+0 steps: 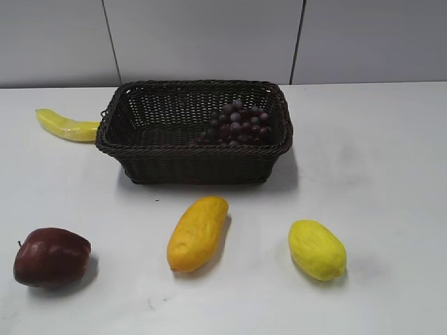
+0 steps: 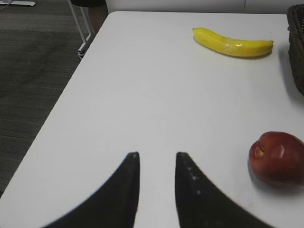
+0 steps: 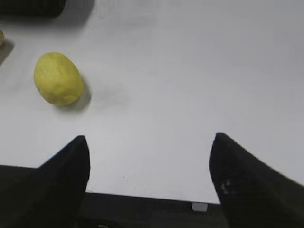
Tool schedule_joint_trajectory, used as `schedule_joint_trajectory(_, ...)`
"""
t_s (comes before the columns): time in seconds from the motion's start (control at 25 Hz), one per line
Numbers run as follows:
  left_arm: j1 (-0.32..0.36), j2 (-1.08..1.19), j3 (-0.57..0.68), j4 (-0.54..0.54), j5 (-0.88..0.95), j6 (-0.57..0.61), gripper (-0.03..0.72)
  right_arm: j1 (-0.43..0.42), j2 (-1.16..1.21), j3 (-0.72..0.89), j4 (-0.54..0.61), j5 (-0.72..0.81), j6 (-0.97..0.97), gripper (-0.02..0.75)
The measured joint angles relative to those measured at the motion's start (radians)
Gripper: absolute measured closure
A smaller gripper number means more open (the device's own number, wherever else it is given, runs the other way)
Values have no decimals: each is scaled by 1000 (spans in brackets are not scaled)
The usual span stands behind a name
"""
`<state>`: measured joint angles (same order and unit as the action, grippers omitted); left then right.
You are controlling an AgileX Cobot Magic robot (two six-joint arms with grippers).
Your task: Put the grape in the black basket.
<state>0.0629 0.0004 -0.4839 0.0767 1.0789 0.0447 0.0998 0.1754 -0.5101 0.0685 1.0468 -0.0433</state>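
Observation:
The grape point(image 1: 237, 123), a bunch of dark purple berries, lies inside the black basket point(image 1: 140, 148) against its right side. The basket stands at the back middle of the white table; its edge shows in the left wrist view point(image 2: 297, 52). Neither arm shows in the exterior view. My left gripper point(image 2: 156, 154) is open with a narrow gap and empty above bare table near the left edge. My right gripper point(image 3: 149, 137) is wide open and empty above the table's front edge.
A banana point(image 1: 66, 125) lies left of the basket, also in the left wrist view point(image 2: 232, 42). A dark red apple point(image 1: 50, 257) point(image 2: 277, 157) sits front left. An orange mango point(image 1: 198, 232) and a yellow lemon-like fruit point(image 1: 317, 249) point(image 3: 58, 78) lie in front.

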Motion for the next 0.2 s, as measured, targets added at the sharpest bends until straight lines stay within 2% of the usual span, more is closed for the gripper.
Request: schedule_joint_trajectory(0.2, 0, 0, 0, 0, 0, 0, 460, 0, -118, 2, 0, 0, 1, 143)
